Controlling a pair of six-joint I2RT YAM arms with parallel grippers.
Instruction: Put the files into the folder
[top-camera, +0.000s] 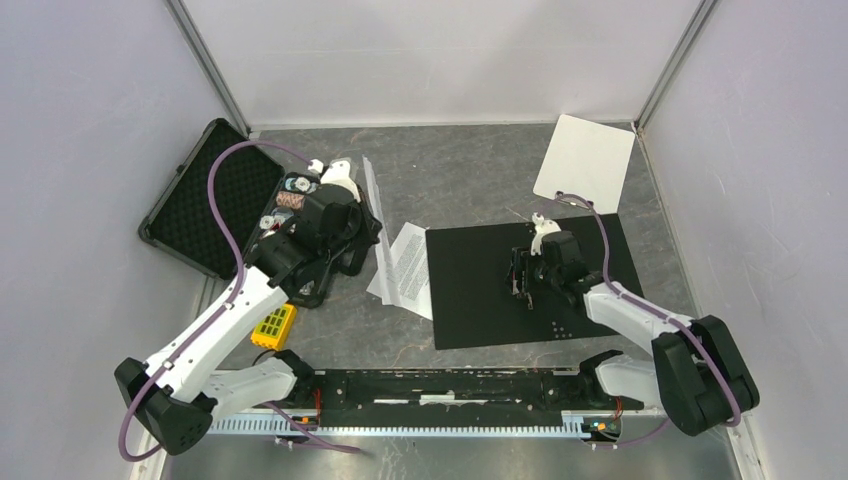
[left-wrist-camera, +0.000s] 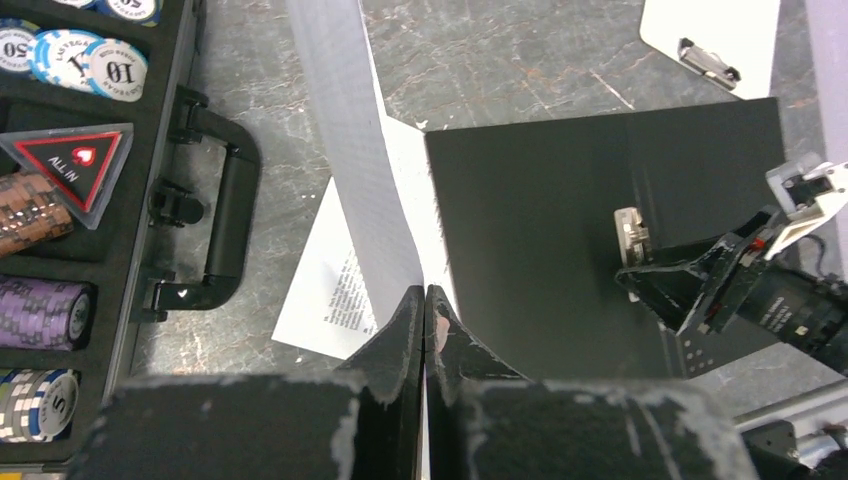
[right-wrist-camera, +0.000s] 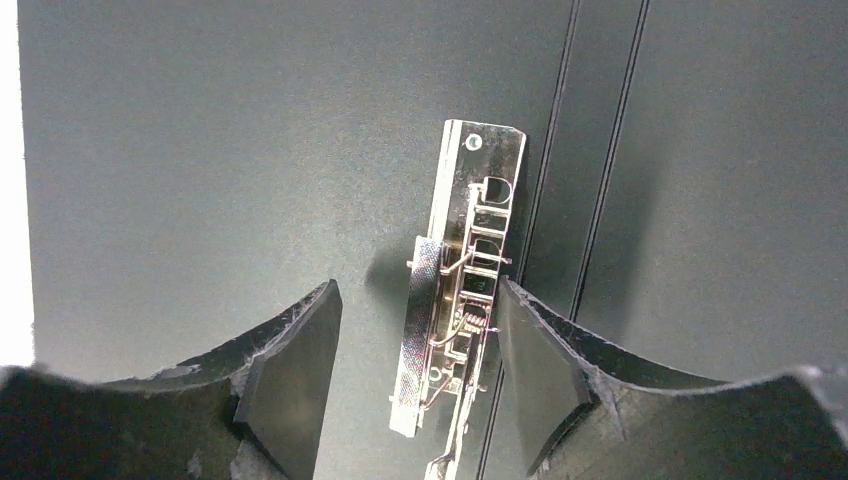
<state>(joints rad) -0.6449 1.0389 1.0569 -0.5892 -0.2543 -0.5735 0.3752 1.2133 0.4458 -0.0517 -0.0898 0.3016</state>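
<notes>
Your left pincer (left-wrist-camera: 425, 305) is pressed together on the edge of one sheet (left-wrist-camera: 350, 140), which stands up and curls away ahead of its tips. The other files (left-wrist-camera: 325, 300) lie flat just beneath and left of those tips, against the edge of the open folder (left-wrist-camera: 560, 230) to its right. Your right pincer (right-wrist-camera: 415, 320) is spread over the folder's black inside, one finger on either side of the clip (right-wrist-camera: 465, 270).
</notes>
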